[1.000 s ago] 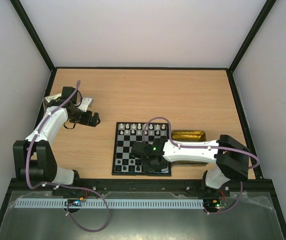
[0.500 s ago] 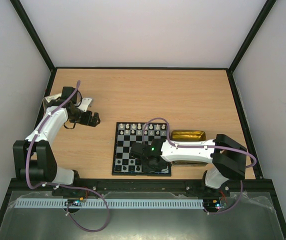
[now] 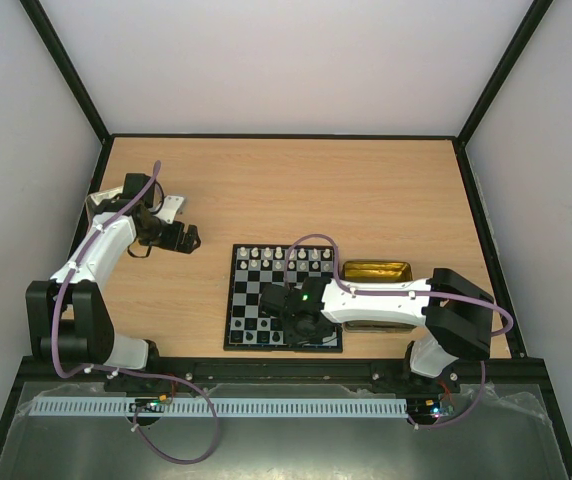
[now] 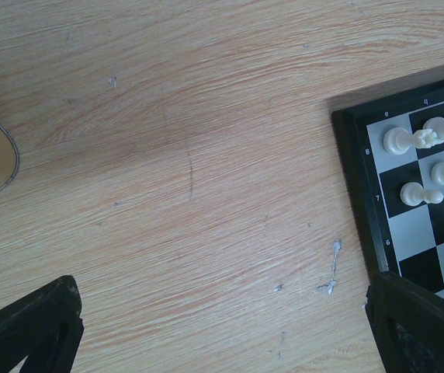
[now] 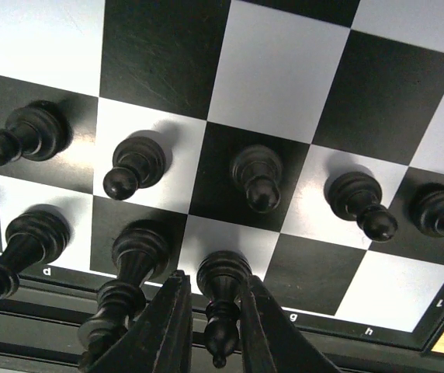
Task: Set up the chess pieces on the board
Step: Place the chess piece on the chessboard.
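The right gripper is hanging low over the near edge of the board, its two fingers standing close on either side of a black piece. That piece is standing upright on a white square of the back row, in the file just left of the one marked g. I cannot tell whether the fingers are pinching it or sitting just clear of it; any gap is a sliver. Other black pieces are filling the back row to its left only, and black pawns are lining the row ahead. At the far edge the white pieces are standing in two rows. A gold tin is lying just beside the board on the right.

The left gripper is hanging with its jaws wide apart over bare table, near a board corner, holding nothing.

The step in hand looks like seating this back-row piece, with the set-up nearly complete. The next move calls for parted fingers and a straight lift, since a sideways drag could topple the close neighbours.
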### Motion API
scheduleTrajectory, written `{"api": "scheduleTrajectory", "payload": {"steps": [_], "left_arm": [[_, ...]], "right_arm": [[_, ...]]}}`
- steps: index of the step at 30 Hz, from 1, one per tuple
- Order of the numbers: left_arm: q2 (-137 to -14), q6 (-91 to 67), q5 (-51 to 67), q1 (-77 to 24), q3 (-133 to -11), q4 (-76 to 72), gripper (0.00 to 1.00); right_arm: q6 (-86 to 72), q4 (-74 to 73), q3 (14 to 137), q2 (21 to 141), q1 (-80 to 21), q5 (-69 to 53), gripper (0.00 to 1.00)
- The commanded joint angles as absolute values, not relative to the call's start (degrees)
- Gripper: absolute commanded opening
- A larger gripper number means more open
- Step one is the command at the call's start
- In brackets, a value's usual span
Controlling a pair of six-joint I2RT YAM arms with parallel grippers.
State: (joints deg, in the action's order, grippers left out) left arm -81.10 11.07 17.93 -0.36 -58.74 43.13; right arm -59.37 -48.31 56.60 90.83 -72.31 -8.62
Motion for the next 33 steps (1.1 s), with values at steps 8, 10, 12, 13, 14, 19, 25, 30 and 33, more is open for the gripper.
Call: {"api": "scheduleTrajectory", "payload": {"steps": [8,10,12,13,14,19,25,30,33], "left_arm": [[-80.78,10.87,18.00,-0.62,-57.88,43.33,0.99],[-80.77,10.86,17.98,-0.62,-57.89,43.33,0.99],[-80.85,10.81,17.97,-0.62,-57.89,43.33,0.99],[-80.78,10.87,17.93,-0.62,-57.93,43.33,0.99],[-80.82,10.82,18.01,-0.62,-57.93,43.33,0.99],[-80.79,10.81,18.01,-0.62,-57.91,43.33,0.99],[-81.01,10.82,17.95,-0.59,-57.92,43.33,0.99],[-81.04,10.81,18.01,-0.62,-57.95,43.33,0.99],[-81.22,10.82,18.02,-0.62,-57.97,43.33,0.99]], "right_arm": [[-60.01,-51.47,59.12,90.76,-72.69,-5.28,0.17],[-60.03,-51.63,59.28,90.78,-72.69,-5.11,0.17],[-60.03,-51.88,59.42,90.77,-72.69,-4.95,0.17],[-60.03,-52.00,59.55,90.78,-72.69,-4.85,0.17],[-60.07,-52.15,59.58,90.70,-72.69,-4.75,0.17],[-60.20,-52.81,59.87,90.62,-72.69,-4.32,0.17],[-60.29,-53.66,60.45,90.44,-72.69,-3.35,0.18],[-60.33,-54.70,61.41,90.13,-72.69,-2.18,0.20],[-60.55,-55.77,62.05,89.62,-72.69,-0.54,0.22]]}}
